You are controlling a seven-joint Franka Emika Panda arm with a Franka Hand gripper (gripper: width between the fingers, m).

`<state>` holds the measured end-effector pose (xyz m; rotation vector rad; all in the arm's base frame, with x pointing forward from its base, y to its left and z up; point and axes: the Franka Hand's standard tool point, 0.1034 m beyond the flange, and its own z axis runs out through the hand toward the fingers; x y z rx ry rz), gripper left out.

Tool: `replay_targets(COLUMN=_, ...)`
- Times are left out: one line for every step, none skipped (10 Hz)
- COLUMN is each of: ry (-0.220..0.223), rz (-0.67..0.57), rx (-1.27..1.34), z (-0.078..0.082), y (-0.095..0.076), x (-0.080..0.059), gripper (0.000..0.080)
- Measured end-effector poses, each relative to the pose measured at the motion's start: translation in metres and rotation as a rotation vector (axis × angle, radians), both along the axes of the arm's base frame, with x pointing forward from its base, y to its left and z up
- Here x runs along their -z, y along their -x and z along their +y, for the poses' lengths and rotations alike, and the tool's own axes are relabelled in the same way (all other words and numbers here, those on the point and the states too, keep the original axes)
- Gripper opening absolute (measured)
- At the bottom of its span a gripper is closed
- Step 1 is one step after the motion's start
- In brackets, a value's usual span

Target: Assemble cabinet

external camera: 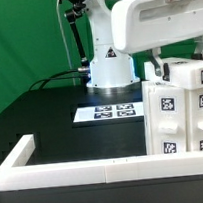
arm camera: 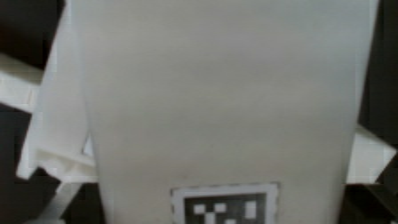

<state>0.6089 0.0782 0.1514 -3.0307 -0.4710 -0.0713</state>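
Nearest the exterior camera: the long white border rail (external camera: 86, 171), running along the table edge; the cabinet (external camera: 186, 111) stands just behind it, at the exterior view's right, upright on the black table (external camera: 41, 115); tag markers (external camera: 168, 105) on its faces.

Handling, as a judgement: rigid moulded plastic, hollow so likely light for its bulk; smooth faces may slip under narrow fingers; best taken by a wall edge or thin panel rather than across the full body.

Compartments: none can be seen into from either view; contents cannot be told.

Beyond the rail, left of the cabinet: the marker board (external camera: 106, 113), flat on the table.

Above the cabinet: the gripper (external camera: 165, 68), down at its top; fingers partly visible; cannot tell whether released or clenched. The wrist view shows mostly a broad white panel (arm camera: 214, 100) with one tag, very close.

Farthest: arm base (external camera: 111, 70), green backdrop.
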Motion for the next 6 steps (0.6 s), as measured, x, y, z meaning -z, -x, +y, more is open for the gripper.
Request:
replay_targets(ry=-0.004, rz=-0.009, rx=0.093, z=0.0007, y=-0.0002, x=0.0001, gripper=0.0556)
replay_targets(ry=-0.009, rz=-0.012, rx=0.208, z=0.0006, y=-0.0005, x=0.0002, gripper=0.0556)
replay_targets(ry=-0.014, rz=-0.013, rx=0.289, z=0.0002, y=-0.0015, x=0.0000, gripper=0.0556)
replay_targets(ry=-0.018, rz=-0.018, rx=0.345, z=0.0003, y=-0.0027, x=-0.0002, gripper=0.0556)
replay_targets(ry=-0.025, rz=-0.017, rx=0.443, z=0.0003, y=-0.0034, x=-0.0001, gripper=0.0556)
replay_targets(ry=-0.034, rz=-0.021, rx=0.538, z=0.0000, y=-0.0041, x=-0.0003, gripper=0.0556)
